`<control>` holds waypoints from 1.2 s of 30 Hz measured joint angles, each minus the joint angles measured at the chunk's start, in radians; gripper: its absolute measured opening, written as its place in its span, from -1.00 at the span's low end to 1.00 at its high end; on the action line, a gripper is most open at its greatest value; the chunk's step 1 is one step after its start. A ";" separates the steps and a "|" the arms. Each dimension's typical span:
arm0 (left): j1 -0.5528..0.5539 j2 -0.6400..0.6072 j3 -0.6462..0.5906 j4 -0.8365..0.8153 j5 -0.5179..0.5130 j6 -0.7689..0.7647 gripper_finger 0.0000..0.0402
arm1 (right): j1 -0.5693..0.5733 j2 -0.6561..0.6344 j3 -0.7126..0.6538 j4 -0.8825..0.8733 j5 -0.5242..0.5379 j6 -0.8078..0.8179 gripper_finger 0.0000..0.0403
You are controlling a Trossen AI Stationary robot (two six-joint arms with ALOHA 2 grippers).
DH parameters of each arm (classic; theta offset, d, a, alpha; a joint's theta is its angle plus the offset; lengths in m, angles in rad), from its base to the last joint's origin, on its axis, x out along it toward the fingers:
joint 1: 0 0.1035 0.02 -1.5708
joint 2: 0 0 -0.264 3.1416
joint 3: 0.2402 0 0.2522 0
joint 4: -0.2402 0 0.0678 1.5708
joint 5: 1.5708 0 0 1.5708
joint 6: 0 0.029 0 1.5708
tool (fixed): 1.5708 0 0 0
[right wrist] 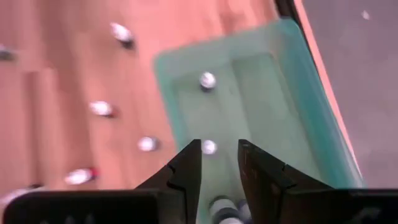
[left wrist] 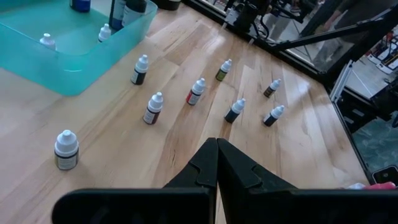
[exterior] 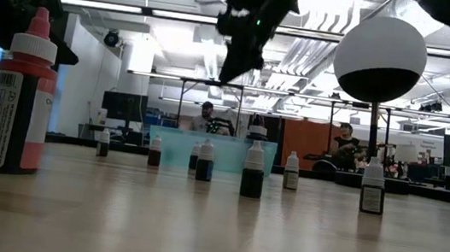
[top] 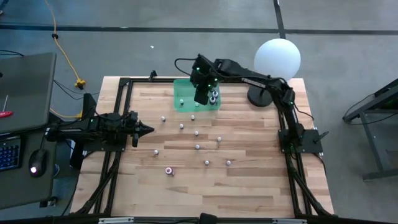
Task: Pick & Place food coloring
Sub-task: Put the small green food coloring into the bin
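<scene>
Right gripper [top: 202, 99] hangs over the green tray [top: 182, 99] at the far side of the table [top: 249, 186], pointing down. In the right wrist view its fingers [right wrist: 186, 171] stand slightly apart with nothing between them, so released. Directly below it, inside the tray: two small white-capped bottles [right wrist: 208, 147], and more caps show just beneath the fingertips at the tray's near end.

Left gripper [top: 146, 130] waits low over the table's left side, well away from the tray, fingers [left wrist: 205, 165] pressed together, clenched on nothing.

The rest of the food coloring [top: 196, 133] stands scattered upright on the bare wood between the two grippers, on the near side of the tray: about ten small bottles, spaced apart, none touching. One pink-capped bottle [top: 168, 170] stands nearest the front edge, ahead and to the side of the left gripper.

White globe lamp [top: 277, 59] stands beside the tray, by the right arm.
</scene>
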 joint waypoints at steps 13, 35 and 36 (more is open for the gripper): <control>0.000 0.000 0.000 0.000 0.002 0.000 -1.00 | 0.122 -0.139 0.000 -0.347 -0.121 -0.097 0.12; 0.000 0.000 0.000 0.000 0.001 0.000 -1.00 | 0.342 -0.137 -0.492 -0.136 -0.108 0.224 0.23; 0.000 0.000 0.000 0.000 0.001 0.000 -1.00 | 0.342 -0.137 -0.513 -0.113 -0.111 0.235 0.23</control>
